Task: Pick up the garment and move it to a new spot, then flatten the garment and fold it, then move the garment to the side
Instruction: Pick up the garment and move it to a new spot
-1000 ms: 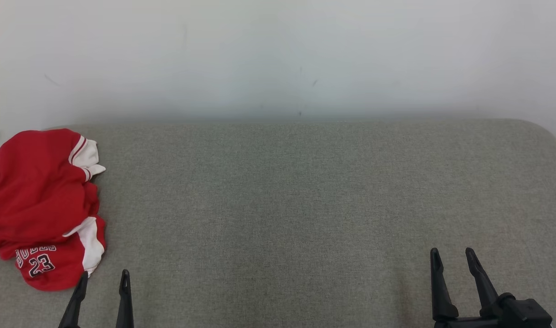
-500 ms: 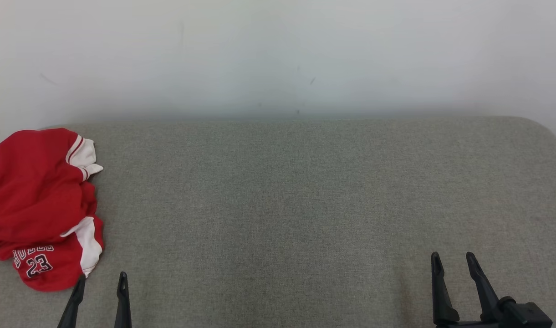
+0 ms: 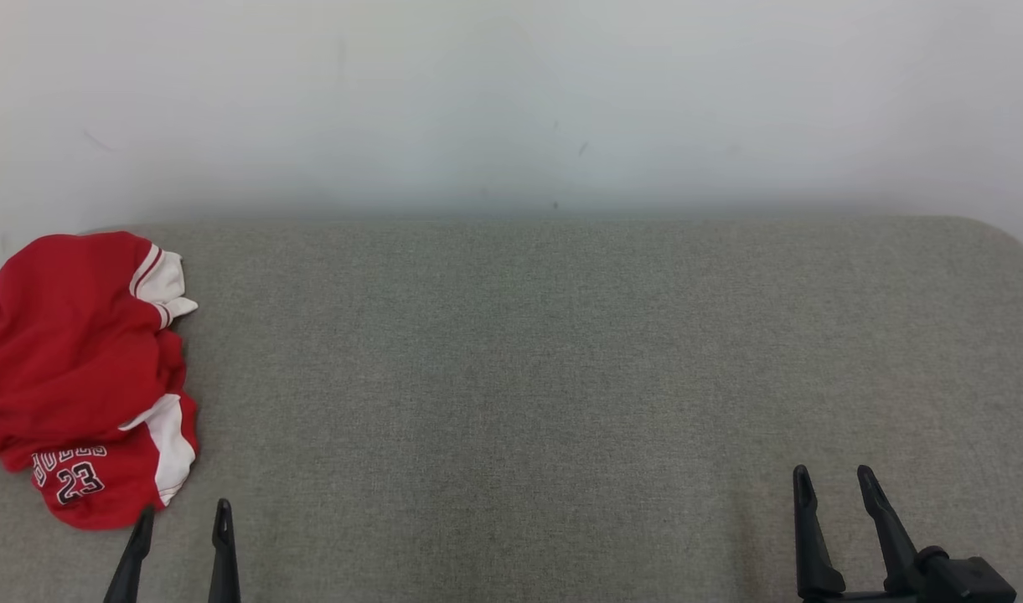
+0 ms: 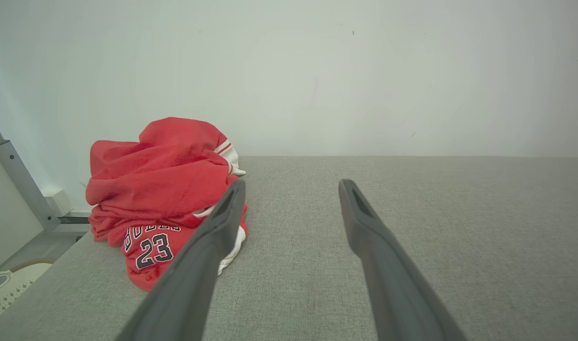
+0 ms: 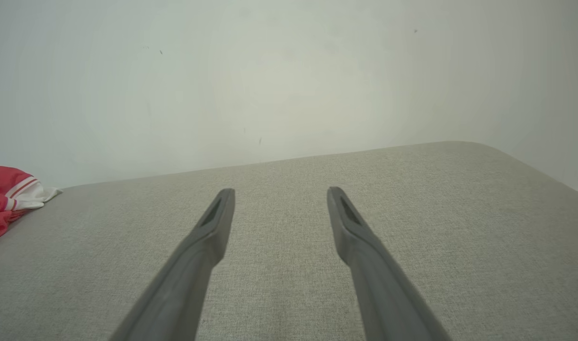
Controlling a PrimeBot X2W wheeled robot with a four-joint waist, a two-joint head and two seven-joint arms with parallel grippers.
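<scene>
Garment (image 3: 75, 368): red jersey with white trim and the number 23, crumpled in a heap at the left end of the grey bench (image 3: 561, 377), close to the far edge and the pale wall (image 3: 511, 100). To its right, an open stretch of grey cloth runs to a rounded far right corner. Left tool (image 3: 184, 509): jaws spread, holding nothing, just on the near side of the heap, left finger beside the numbered hem; contact cannot be told. Right tool (image 3: 834, 471): jaws spread, holding nothing, well apart from the heap, near the right end.
</scene>
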